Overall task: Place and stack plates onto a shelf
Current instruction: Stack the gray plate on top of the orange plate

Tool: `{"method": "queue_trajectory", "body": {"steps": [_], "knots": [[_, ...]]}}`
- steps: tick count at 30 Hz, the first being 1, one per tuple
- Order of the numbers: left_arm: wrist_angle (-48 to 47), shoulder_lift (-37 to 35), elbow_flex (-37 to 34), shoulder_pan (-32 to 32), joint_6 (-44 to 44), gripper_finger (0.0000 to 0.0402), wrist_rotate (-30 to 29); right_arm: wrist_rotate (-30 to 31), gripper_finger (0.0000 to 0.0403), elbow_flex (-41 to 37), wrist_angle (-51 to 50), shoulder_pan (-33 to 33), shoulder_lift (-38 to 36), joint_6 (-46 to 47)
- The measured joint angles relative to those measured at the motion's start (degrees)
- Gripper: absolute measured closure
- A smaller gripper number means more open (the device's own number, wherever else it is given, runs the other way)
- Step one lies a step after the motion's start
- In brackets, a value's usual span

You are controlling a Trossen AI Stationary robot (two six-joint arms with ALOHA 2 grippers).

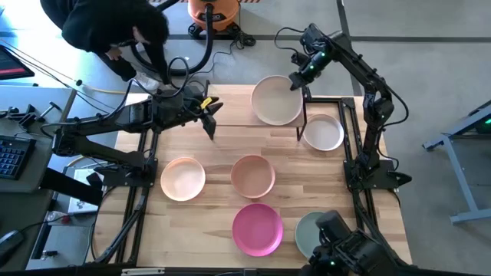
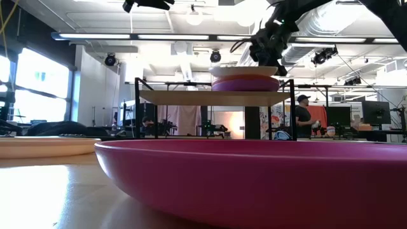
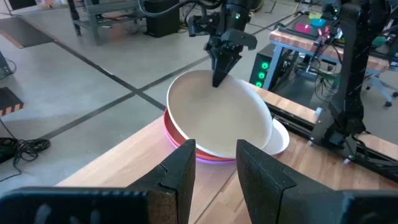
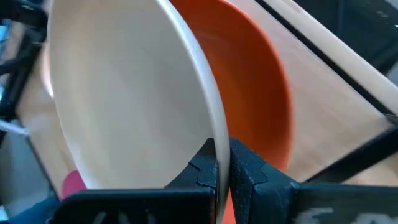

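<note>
A pale beige plate (image 1: 276, 100) lies atop a stack on the wooden shelf (image 1: 230, 115). The stack shows a terracotta plate (image 4: 264, 81) and a purple plate (image 2: 245, 84). My right gripper (image 1: 296, 80) is shut on the beige plate's rim at its far right. My left gripper (image 1: 209, 115) hovers open over the shelf's left part, touching nothing. On the table rest a white plate (image 1: 322, 132), a cream plate (image 1: 182, 178), a tan-pink plate (image 1: 253, 175), a magenta plate (image 1: 258, 228) and a pale teal plate (image 1: 307, 232). My right gripper pinches the beige plate's rim (image 4: 214, 134) between its two fingers, one on the inner face and one underneath. It comes slanting down from the table's far right. The plate sits tilted over the stack (image 2: 245, 71); whether it rests partly on it, I cannot tell.
The shelf's black legs (image 1: 301, 123) stand next to the white plate. Black arm frames run along both table sides (image 1: 357, 153). A person in dark clothes (image 1: 107, 31) stands beyond the far-left corner. Bare wood lies between the shelf and the lower plates (image 1: 222, 146).
</note>
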Motion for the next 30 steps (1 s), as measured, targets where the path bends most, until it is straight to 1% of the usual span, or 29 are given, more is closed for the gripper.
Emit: {"method": "queue_trajectory", "body": {"steps": [3, 5, 12, 16, 23, 27, 30], "knots": [[0.0, 0.0, 0.0, 0.0, 0.0, 0.0296, 0.0, 2.9, 0.0403, 0.0, 0.0, 0.0, 0.3, 0.0], [0.0, 0.0, 0.0, 0.0, -0.2, 0.0296, 0.0, 3.8, 0.0403, 0.0, 0.0, 0.0, 0.4, -0.4], [0.0, 0.0, 0.0, 0.0, -0.5, 0.0296, 0.0, 3.9, 0.0396, 0.0, 0.1, 0.0, 0.4, -0.8], [0.0, 0.0, 0.0, 0.0, 1.4, 0.0296, -0.5, 3.9, 0.0371, 0.0, 1.0, 0.0, 0.4, -0.5], [0.0, 0.0, 0.0, 0.8, 1.6, 0.0296, -1.6, 3.9, 0.0313, 0.0, 2.4, 0.0, 0.4, -0.3], [0.0, 0.0, 0.0, 1.8, 1.6, 0.0296, -1.6, 3.9, 0.0297, 0.0, 4.2, -0.2, 0.4, 1.7], [0.0, 0.0, 0.0, 2.5, 1.6, 0.0296, -1.6, 3.9, 0.0293, 0.0, 3.9, -0.7, 0.4, 2.0]]}}
